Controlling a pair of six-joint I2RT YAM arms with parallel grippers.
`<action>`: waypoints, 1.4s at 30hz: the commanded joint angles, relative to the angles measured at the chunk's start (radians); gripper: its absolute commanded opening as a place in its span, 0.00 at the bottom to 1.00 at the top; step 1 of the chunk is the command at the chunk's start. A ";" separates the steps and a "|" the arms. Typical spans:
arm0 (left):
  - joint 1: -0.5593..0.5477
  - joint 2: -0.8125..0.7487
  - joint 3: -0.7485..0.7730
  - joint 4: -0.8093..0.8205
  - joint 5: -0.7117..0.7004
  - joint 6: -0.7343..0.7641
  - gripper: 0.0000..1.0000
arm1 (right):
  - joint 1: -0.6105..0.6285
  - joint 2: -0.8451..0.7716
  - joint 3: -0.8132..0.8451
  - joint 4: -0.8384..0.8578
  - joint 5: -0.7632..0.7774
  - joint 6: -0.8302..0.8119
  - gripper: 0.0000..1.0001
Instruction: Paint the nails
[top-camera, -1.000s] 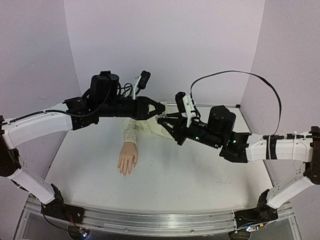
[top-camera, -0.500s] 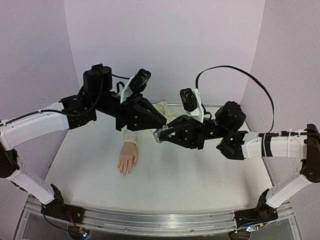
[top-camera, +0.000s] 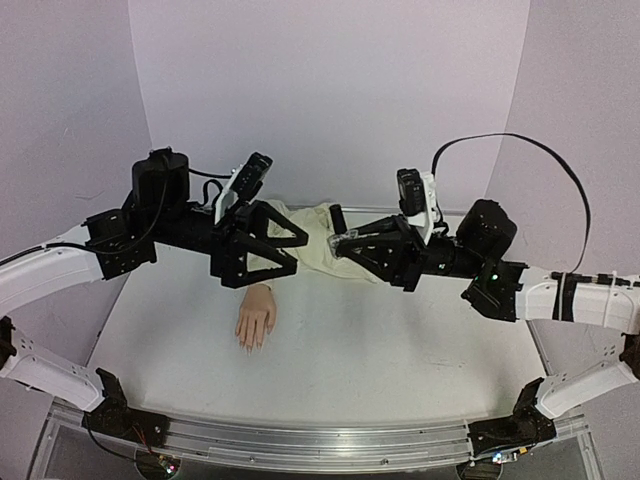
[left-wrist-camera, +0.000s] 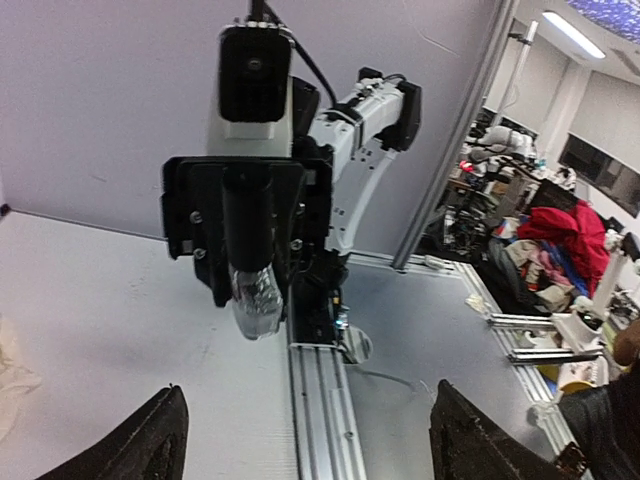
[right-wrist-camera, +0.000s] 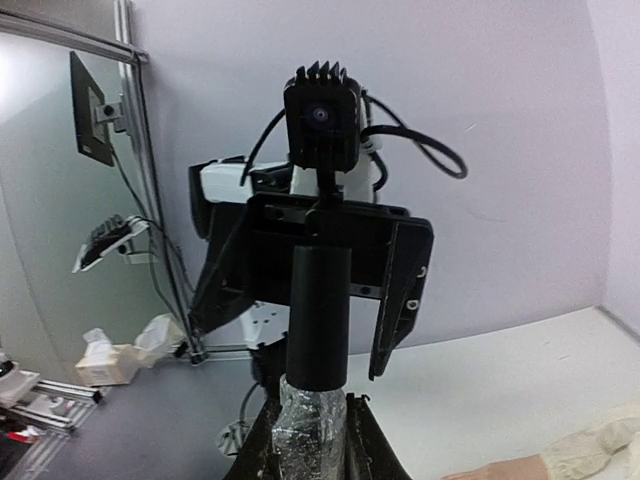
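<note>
Right end effector (right-wrist-camera: 312, 445) around bottle (right-wrist-camera: 318, 330); nails (top-camera: 251, 343) indistinct.

- The nails (top-camera: 250, 343) on the mannequin hand (top-camera: 256, 320) are too small in the top view, so I cannot tell painted from bare.
- There the cream sleeve (top-camera: 312, 238) is partly covered by both arms, and its cuff end slips behind the left gripper (top-camera: 297, 254).
- In the left wrist view my own 2 fingers (left-wrist-camera: 150, 445) are cropped by the bottom edge — only the dark tips show.
- In the right wrist view the right gripper (right-wrist-camera: 315, 445) is cut off at the bottom. The hand and sleeve are mere slivers in the lower right corner.
- The dark cylinder (right-wrist-camera: 320, 320) it clamps has a clear-wrapped base — I cannot make out what is under the wrap.
</note>
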 joint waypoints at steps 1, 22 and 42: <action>0.004 -0.059 -0.008 0.001 -0.276 -0.085 0.88 | -0.002 -0.068 0.044 -0.146 0.208 -0.219 0.00; 0.006 0.218 0.236 -0.009 -0.561 -0.425 0.59 | 0.151 0.073 0.131 -0.218 0.941 -0.467 0.00; 0.003 0.216 0.173 0.017 -0.452 -0.405 0.06 | 0.185 0.101 0.166 -0.193 0.887 -0.432 0.00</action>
